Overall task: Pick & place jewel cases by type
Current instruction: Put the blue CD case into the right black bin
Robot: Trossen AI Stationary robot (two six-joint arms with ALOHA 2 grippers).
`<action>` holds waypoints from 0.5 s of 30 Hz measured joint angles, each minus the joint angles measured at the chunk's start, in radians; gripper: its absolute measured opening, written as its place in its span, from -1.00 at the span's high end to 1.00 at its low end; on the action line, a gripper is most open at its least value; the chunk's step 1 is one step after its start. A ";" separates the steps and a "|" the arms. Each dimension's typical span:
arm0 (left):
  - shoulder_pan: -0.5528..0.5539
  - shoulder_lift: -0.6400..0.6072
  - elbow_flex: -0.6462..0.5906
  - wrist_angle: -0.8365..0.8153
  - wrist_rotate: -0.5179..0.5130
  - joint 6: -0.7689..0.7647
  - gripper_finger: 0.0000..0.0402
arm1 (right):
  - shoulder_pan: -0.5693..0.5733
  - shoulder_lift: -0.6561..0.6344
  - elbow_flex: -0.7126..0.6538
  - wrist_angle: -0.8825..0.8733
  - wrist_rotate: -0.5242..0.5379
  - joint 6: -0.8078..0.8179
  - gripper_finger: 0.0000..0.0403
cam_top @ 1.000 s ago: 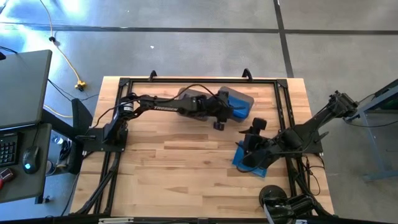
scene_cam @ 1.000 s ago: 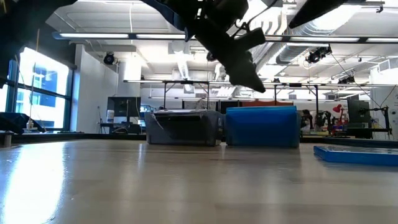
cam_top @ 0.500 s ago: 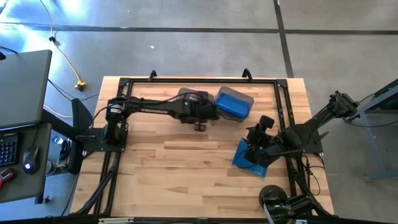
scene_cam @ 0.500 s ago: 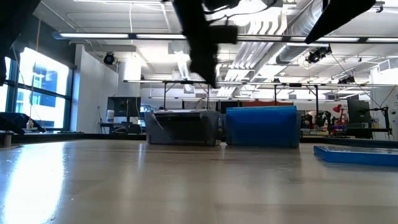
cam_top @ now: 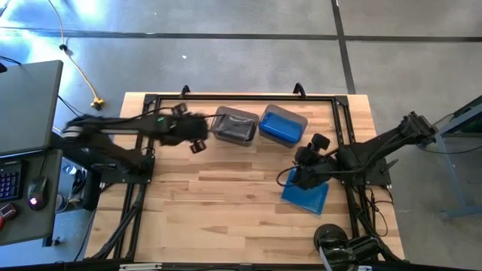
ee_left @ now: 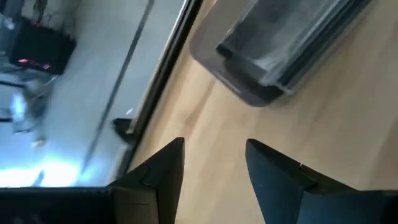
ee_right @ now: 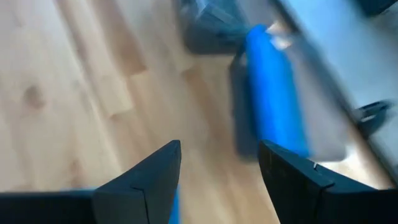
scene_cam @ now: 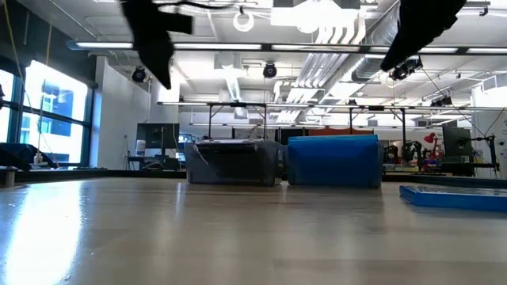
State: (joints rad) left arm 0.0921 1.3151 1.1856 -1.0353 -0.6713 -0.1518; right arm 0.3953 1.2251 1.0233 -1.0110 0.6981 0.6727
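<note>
Two translucent bins stand side by side near the far edge. The grey bin (cam_top: 235,124) (scene_cam: 234,162) (ee_left: 292,50) holds dark jewel cases. The other bin (cam_top: 282,126) (scene_cam: 333,161) (ee_right: 273,99) holds blue ones. One more blue jewel case (cam_top: 305,197) (scene_cam: 455,195) lies flat on the table at the right. My left gripper (cam_top: 197,143) (ee_left: 211,168) hangs open above the wood, left of the grey bin. My right gripper (cam_top: 305,169) (ee_right: 217,168) is open and raised over the far edge of the loose blue case, facing the bins.
A black metal frame (cam_top: 151,102) runs around the tabletop's left, far and right edges. Bare wood (cam_top: 218,203) spreads across the table's middle and near side. A desk with a keyboard and mouse (cam_top: 22,173) stands beyond the left edge.
My left gripper has swept from above the blue bin toward the table's left edge, passing over the grey bin, as its arm drew back. My right gripper has shifted a little toward the far edge over the loose blue case, which has stayed flat on the table.
</note>
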 joint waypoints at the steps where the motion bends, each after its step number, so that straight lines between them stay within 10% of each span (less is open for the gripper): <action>1: -0.011 -0.064 -0.072 0.071 0.002 -0.009 0.17 | -0.010 0.000 -0.010 0.016 -0.042 0.000 -0.05; 8: -0.040 -0.389 -0.479 0.721 0.195 -0.013 0.17 | -0.058 0.000 -0.236 0.289 -0.291 -0.008 -0.05; 15: -0.034 -0.464 -0.575 0.858 0.404 -0.044 0.17 | -0.077 0.001 -0.495 0.606 -0.310 -0.116 -0.05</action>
State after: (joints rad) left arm 0.0579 0.8508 0.6109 -0.1772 -0.2673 -0.1958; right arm 0.3180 1.2259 0.5280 -0.4048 0.3881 0.5563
